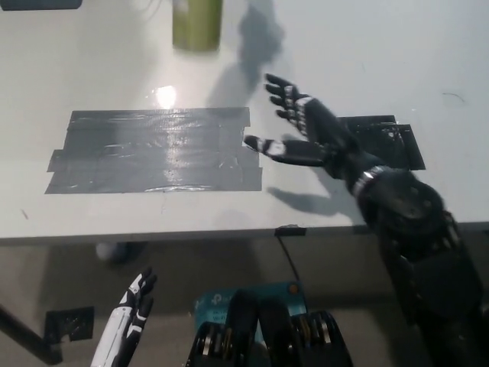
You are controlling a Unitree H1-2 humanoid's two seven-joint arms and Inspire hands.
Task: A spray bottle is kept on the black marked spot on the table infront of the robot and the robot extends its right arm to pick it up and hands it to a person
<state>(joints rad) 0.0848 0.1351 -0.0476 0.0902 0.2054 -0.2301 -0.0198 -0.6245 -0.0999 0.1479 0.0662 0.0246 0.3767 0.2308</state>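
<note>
White table [382,46] fills most of the view, with a big patch of grey tape [153,151] stuck on it. Right of the tape, the black right hand [306,130] hangs over the table with its fingers spread wide and nothing in them. Far behind the tape, at the top edge, the spray bottle [197,24] is in the air, being carried off by the person. Below the tape, past the table edge, the white left hand [126,325] rests, fingers straight and apart.

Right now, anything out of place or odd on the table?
Nothing spilled or damaged. The spray bottle is off the black marked spot, in the air at the far edge and cut off by the frame. The right hand hangs open and empty above the table. The left hand rests low, below the table edge.
</note>
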